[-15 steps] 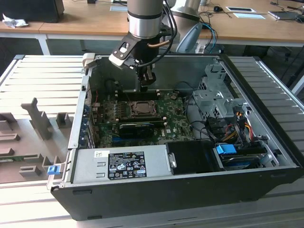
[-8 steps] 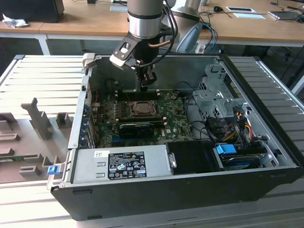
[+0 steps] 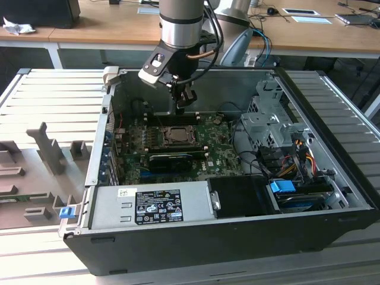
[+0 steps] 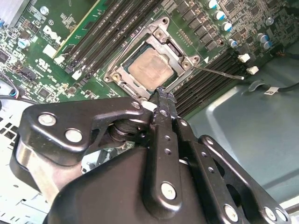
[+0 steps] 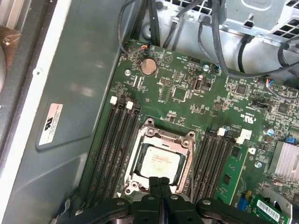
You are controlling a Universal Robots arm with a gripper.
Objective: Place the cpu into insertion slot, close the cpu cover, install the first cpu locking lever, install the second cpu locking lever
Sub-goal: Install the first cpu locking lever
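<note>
2 of the 4 steps look done. The chip (image 5: 159, 161), a flat square with a dull silvery top, lies in the socket (image 5: 138, 163). The cover (image 5: 169, 136), a thin bright metal frame with a square cut-out, lies down around it.

Work now seems to be on the first lever (image 4: 219, 72). It is a slim steel rod that juts from the socket's corner across the long black memory slots (image 5: 110, 144), and it looks not yet latched.

The claw (image 5: 161, 181) is clenched on nothing. Its matte black tips are pressed together close over 1 edge of the socket; whether they touch it I cannot tell.

Latching would call for a firm push on the rod, down and sideways under its hook, without scraping the green board (image 5: 187, 88).
</note>
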